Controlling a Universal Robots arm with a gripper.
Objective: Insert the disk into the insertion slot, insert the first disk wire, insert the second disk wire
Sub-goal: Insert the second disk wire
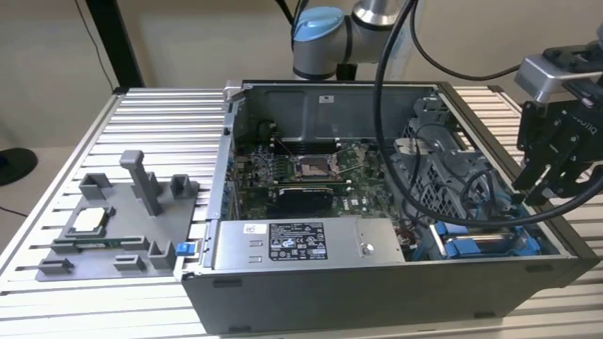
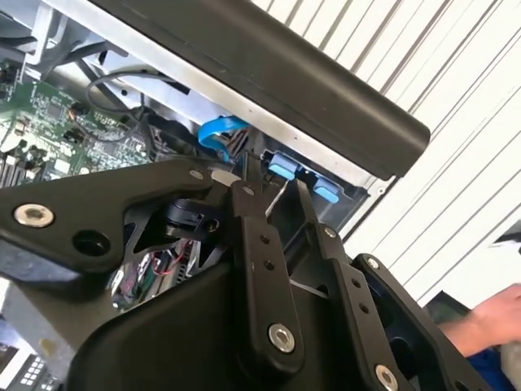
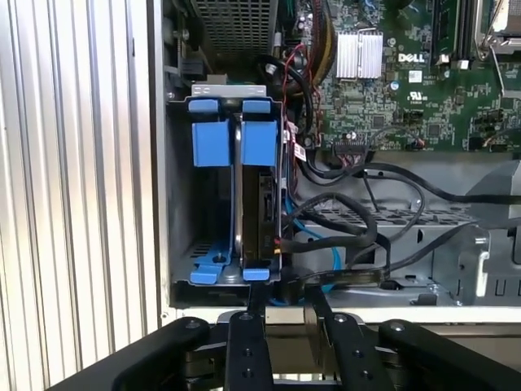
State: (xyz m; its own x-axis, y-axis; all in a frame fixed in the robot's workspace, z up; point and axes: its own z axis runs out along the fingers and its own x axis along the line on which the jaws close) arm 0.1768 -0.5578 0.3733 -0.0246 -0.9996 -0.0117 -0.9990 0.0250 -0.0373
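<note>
The disk stands on its edge in the slot, at a corner of the case. It looks pushed all the way in. The gripper hangs over the case edge beside it, fingers apart, holding nothing. I think a wire is the job now: grab it by the plug, keep it straight, push softly. The wires are tangled beside the disk. I cannot tell if one is plugged in.
</note>
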